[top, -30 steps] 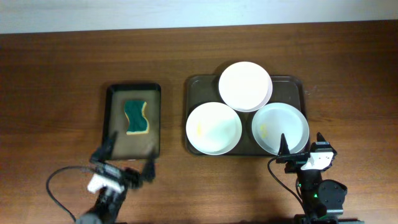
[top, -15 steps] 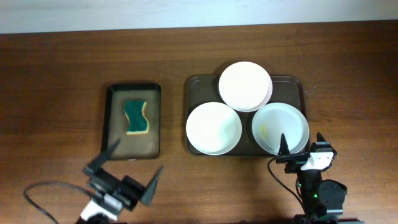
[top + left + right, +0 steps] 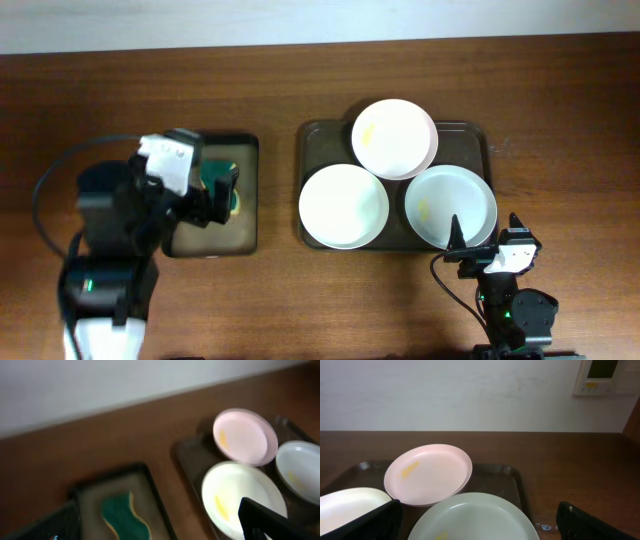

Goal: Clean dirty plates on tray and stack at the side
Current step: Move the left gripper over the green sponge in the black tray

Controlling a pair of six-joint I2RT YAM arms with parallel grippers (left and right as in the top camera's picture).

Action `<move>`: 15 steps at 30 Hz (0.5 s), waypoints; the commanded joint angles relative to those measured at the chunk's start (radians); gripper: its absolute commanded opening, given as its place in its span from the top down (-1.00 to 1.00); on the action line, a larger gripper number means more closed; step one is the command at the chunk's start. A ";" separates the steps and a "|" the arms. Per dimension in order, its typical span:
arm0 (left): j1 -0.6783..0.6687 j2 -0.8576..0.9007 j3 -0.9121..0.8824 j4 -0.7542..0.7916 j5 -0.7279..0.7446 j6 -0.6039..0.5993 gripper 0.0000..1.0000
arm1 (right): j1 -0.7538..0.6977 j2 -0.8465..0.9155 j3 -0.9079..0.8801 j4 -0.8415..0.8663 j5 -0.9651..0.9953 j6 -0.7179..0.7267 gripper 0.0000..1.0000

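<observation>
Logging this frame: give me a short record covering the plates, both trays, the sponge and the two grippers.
plates: back plate, front-left plate, front-right plate, all white, all on the large tray
smears: a yellow mark on each plate
overlap: back plate lies over the rims of the front two
sponge: green, lying in the small black tray
left gripper: open, above the sponge, holding nothing
right gripper: open, empty, at the large tray's near edge

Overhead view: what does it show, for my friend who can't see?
Three white plates sit on a dark tray, some smeared yellow. To their left, the left gripper hangs over a green sponge in a smaller black tray.
</observation>
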 commanded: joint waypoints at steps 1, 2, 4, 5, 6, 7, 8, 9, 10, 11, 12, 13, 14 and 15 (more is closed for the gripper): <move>0.003 0.191 0.174 -0.157 -0.176 -0.160 -0.99 | 0.004 -0.005 -0.005 -0.005 0.005 0.003 -0.97; 0.003 0.277 0.253 -0.250 -0.225 -0.159 -0.98 | 0.004 -0.005 -0.005 -0.005 0.005 0.003 -0.97; 0.003 0.433 0.383 -0.391 -0.300 -0.159 -0.98 | 0.004 -0.005 -0.005 -0.005 0.005 0.003 -0.97; 0.003 0.497 0.429 -0.429 -0.316 -0.159 -0.98 | 0.004 -0.005 -0.005 -0.005 0.005 0.003 -0.97; 0.003 0.558 0.466 -0.454 -0.314 -0.159 -0.98 | 0.004 -0.005 -0.005 -0.005 0.005 0.003 -0.97; 0.003 0.618 0.492 -0.465 -0.284 -0.159 -0.98 | 0.004 -0.005 -0.005 -0.005 0.005 0.003 -0.97; 0.002 0.661 0.500 -0.465 -0.229 -0.159 -0.98 | 0.004 -0.005 -0.005 -0.005 0.005 0.003 -0.97; 0.002 0.700 0.500 -0.468 -0.140 -0.159 -0.98 | 0.004 -0.005 -0.005 -0.005 0.005 0.003 -0.97; 0.002 0.734 0.500 -0.472 -0.078 -0.159 -0.98 | 0.004 -0.005 -0.005 -0.005 0.005 0.004 -0.97; 0.002 0.759 0.500 -0.472 -0.039 -0.159 -0.98 | 0.004 -0.005 -0.005 -0.005 0.005 0.003 -0.97; 0.002 0.793 0.500 -0.470 -0.024 -0.159 -0.98 | 0.004 -0.005 -0.005 -0.005 0.005 0.003 -0.97; 0.002 0.821 0.500 -0.469 -0.025 -0.159 -0.98 | 0.004 -0.005 -0.005 -0.005 0.005 0.003 -0.97; 0.003 0.872 0.500 -0.469 -0.028 -0.159 -0.98 | 0.004 -0.005 -0.005 -0.005 0.005 0.003 -0.97; 0.003 0.896 0.500 -0.469 -0.036 -0.159 -0.99 | 0.004 -0.005 -0.005 -0.005 0.005 0.003 -0.97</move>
